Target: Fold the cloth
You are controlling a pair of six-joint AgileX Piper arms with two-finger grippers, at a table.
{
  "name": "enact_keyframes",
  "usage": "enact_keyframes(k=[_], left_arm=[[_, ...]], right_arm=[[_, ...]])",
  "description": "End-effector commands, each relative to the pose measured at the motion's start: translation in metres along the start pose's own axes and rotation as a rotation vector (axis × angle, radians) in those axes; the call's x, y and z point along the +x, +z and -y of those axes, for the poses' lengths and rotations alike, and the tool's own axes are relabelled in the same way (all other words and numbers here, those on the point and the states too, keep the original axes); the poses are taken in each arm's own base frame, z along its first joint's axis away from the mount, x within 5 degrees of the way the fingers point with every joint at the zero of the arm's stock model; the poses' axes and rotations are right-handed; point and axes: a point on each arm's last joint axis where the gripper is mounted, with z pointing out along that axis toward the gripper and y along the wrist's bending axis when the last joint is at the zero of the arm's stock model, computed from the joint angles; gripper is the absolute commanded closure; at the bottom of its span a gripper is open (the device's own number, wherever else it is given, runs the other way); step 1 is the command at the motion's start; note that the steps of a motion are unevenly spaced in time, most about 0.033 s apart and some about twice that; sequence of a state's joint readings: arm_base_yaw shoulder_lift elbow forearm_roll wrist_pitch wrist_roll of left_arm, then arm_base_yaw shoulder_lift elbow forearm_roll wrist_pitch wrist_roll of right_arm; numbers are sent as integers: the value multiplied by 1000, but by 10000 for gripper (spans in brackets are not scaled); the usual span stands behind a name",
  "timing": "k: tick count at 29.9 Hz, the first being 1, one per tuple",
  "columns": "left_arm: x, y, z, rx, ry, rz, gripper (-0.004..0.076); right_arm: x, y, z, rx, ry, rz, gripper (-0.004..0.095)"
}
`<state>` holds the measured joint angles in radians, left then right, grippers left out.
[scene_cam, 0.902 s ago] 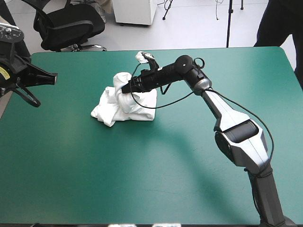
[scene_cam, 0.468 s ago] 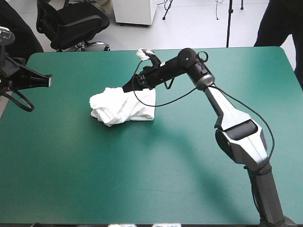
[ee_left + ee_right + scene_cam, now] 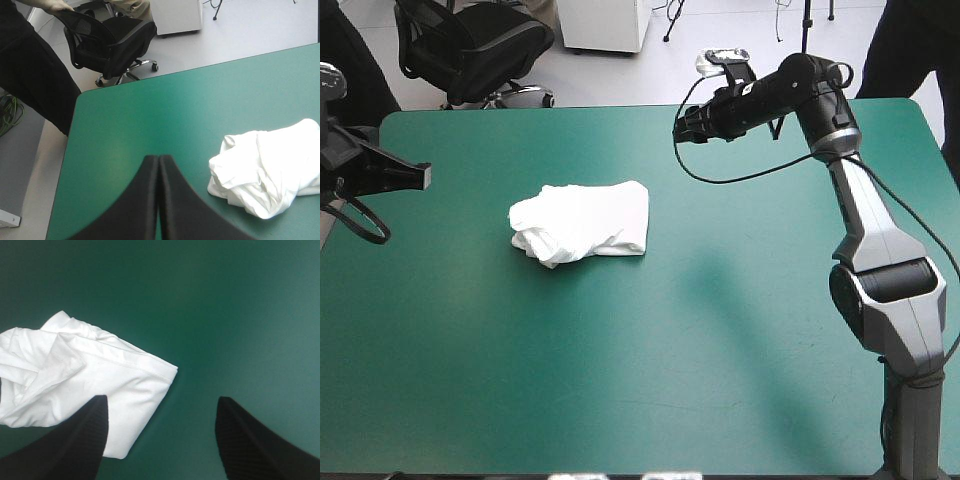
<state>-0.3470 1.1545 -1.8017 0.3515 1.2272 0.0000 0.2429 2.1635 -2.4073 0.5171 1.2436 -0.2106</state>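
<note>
Right hand [image 3: 682,127] has released the heap and swung up and away. Earlier it was down on the cloth; now it hangs in the upper middle of the high frame, above the far part of the counter, black fin fingers spread wide and empty. Left hand [image 3: 159,159]: fingers pressed into one point, holding nothing, at the left edge of the high frame.

White short-sleeved cloth T-shirt [image 3: 582,222]: lies on the counter, left of centre in the high frame, touching neither hand. Its right part is a fairly flat panel with a straight edge and a square corner; its left part is bunched and wrinkled.

Handling (judged): light, limp, no stiffness. It would sag and open if lifted by one point, and a pinch may catch several thin layers. The best hold is probably the straight edge or the corner; the bunched side offers an uncertain grip.

Surface: teal-green covered counter [image 3: 650,380], smooth and flat; cloth should slide on it easily.

Room: black office chair [image 3: 480,45] and white cabinet [image 3: 605,25] in the upper left of the frame, beyond the far edge, well apart from the T-shirt.
</note>
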Motion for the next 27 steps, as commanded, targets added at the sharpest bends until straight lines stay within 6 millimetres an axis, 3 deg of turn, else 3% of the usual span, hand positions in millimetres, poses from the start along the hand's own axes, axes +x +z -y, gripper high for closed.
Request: enact_keyframes(k=[1,5,10,15,18,27], left_arm=[[-8,-12,-3,7,-27,109,741],[-9,-12,-3,11,-29,118,741],[-11,-13,-3,9,-26,134,741],[-11,-13,-3,6,-14,139,741],[-12,-13,-3,6,-9,147,741],[-12,-13,-3,5,1,150,741]], right_arm=[[-10,-34,-30,-27,-45,74,317],[3,3,-28,-42,-35,-20,317],[24,64,-22,-76,-15,-152,317],[42,108,-22,-160,16,-226,316],[49,127,-22,-198,44,-244,315],[59,158,-35,-281,69,-232,316]])
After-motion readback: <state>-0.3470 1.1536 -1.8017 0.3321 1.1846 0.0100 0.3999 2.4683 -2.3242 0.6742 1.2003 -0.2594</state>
